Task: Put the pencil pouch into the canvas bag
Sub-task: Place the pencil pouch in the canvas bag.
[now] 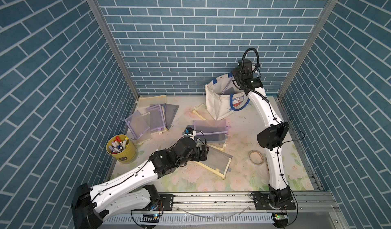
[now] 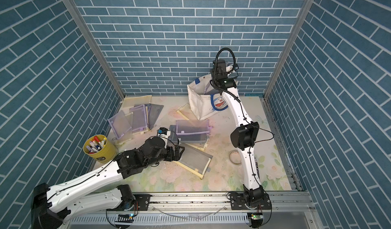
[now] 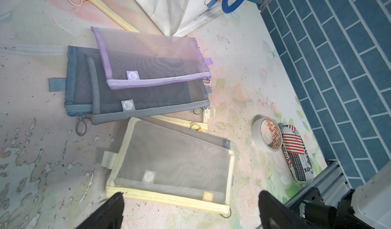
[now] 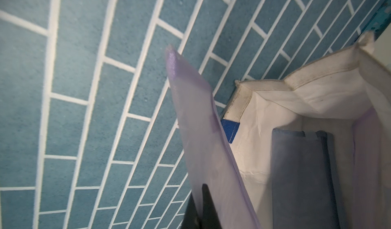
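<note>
Right arm raised, right hand (image 4: 201,204) clamped on pencil pouch (image 4: 196,122) over canvas bag (image 1: 215,105); grip clear only in right wrist view. Left hand (image 3: 190,196) low, spread above yellow pouch (image 3: 175,158).

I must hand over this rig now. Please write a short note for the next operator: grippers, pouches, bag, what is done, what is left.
Grippers: left gripper open, over a yellow pouch on the table; right gripper shut on a purple pouch at the mouth of the bag.
Done: a grey pouch already lies in the bag.
Left: release the purple pouch into the bag; other pouches lie on the table.
</note>
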Action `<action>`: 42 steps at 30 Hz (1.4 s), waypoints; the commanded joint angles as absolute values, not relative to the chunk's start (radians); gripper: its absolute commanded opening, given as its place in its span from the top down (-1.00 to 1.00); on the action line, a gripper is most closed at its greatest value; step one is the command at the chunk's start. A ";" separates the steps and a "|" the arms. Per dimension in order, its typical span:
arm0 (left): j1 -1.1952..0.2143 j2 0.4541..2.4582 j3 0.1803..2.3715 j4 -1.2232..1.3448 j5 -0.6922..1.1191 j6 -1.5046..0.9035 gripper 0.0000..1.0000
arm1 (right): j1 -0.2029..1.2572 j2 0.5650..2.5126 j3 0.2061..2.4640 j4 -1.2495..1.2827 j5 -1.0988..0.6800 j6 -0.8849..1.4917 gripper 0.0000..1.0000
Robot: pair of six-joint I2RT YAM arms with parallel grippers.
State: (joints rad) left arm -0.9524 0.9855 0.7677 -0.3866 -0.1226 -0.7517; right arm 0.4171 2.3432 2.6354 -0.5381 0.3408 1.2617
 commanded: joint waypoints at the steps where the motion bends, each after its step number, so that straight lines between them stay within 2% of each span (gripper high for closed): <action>1: -0.956 0.976 0.756 -0.406 -0.155 -0.746 -0.99 | 0.431 2.354 2.599 -0.538 0.380 1.332 1.00; 11: -0.955 0.995 0.747 -0.370 -0.178 -0.735 -0.99 | 0.433 2.340 2.529 -0.592 0.362 1.340 0.97; 17: -0.953 0.988 0.734 -0.357 -0.193 -0.739 -0.99 | 0.428 2.301 2.462 -0.595 0.323 1.347 0.50; 19: -0.951 0.985 0.724 -0.347 -0.196 -0.741 -0.99 | 0.428 2.292 2.465 -0.599 0.310 1.344 0.16; 23: -0.948 0.990 0.724 -0.338 -0.196 -0.741 -0.99 | 0.423 2.272 2.467 -0.608 0.296 1.329 -0.26; 24: -0.947 0.994 0.725 -0.338 -0.195 -0.741 -0.99 | 0.424 2.267 2.471 -0.607 0.287 1.313 -0.31; 29: -0.946 0.999 0.718 -0.371 -0.187 -0.768 -0.99 | 0.423 2.251 2.570 -0.678 0.196 1.104 -0.35; 33: -0.946 0.979 0.655 -0.362 -0.154 -0.832 -0.99 | 0.428 2.166 2.563 -0.798 0.067 0.824 -0.36; 38: -0.946 0.998 0.617 -0.345 -0.087 -0.877 -0.99 | 0.456 1.961 2.305 -0.911 -0.064 0.521 -0.34; 42: -0.946 1.058 0.602 -0.334 -0.014 -0.921 -0.99 | 0.473 1.736 1.920 -0.853 -0.246 0.431 -0.32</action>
